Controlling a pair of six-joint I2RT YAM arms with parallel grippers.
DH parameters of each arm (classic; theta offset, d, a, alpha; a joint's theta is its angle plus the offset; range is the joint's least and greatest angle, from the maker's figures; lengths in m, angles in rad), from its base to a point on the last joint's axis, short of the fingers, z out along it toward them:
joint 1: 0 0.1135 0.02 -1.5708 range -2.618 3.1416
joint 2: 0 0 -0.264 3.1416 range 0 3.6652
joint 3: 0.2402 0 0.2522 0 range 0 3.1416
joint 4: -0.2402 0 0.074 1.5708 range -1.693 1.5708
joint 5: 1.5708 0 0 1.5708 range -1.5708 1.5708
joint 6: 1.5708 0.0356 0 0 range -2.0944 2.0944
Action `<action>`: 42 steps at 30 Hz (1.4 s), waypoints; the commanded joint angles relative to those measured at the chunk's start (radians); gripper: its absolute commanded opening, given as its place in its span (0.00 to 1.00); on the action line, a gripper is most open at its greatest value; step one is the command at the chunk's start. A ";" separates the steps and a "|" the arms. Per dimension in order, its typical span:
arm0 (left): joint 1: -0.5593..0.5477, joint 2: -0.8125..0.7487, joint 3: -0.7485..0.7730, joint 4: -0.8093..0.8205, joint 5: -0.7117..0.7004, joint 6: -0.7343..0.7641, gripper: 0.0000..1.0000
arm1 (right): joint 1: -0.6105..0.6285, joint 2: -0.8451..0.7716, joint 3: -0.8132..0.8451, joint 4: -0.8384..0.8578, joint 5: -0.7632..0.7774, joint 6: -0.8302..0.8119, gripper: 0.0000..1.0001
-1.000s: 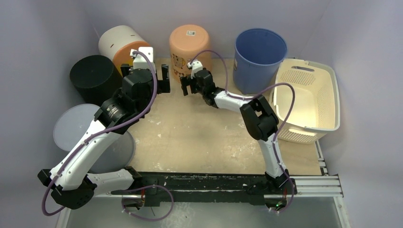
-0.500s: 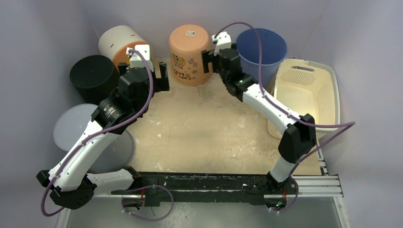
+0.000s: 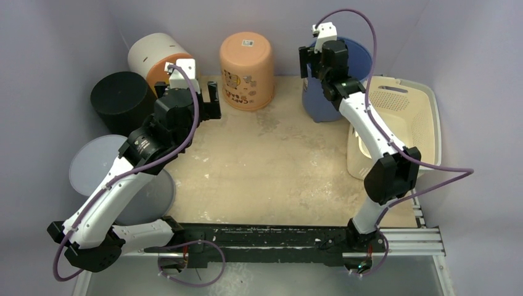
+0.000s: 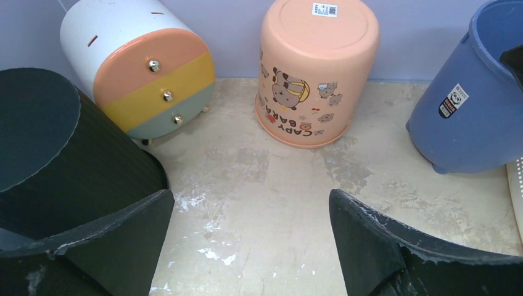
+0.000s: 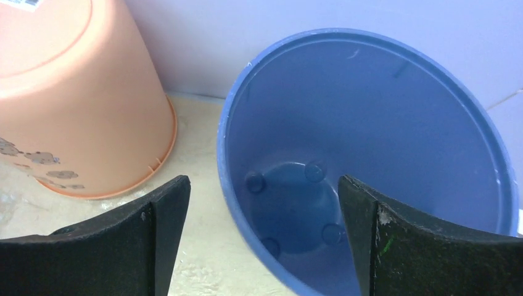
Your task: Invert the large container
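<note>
The large container is a blue bucket (image 3: pixel 356 60) standing upright, mouth up, at the back right; it also shows in the left wrist view (image 4: pixel 475 105). My right gripper (image 3: pixel 312 60) hovers open over its left rim. In the right wrist view the blue bucket (image 5: pixel 370 123) is empty, and the right gripper (image 5: pixel 262 182) straddles the rim, one finger outside and one over the inside, touching nothing. My left gripper (image 3: pixel 187 102) is open over bare table (image 4: pixel 251 197), left of the middle, holding nothing.
An orange bucket (image 3: pixel 247 61) stands upside down at the back centre. A white drawer unit (image 3: pixel 151 55), a black cylinder (image 3: pixel 120 98) and a grey round bin (image 3: pixel 105 172) line the left side. A cream laundry basket (image 3: pixel 425 129) sits right of the blue bucket.
My right arm has swung from beside the orange bucket to the right and back, over the blue bucket's rim. The left arm has barely shifted.
</note>
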 commanded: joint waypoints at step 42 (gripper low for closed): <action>-0.003 0.036 0.221 -0.028 -0.015 -0.016 0.93 | 0.207 -0.360 -0.325 0.243 -0.701 0.361 0.00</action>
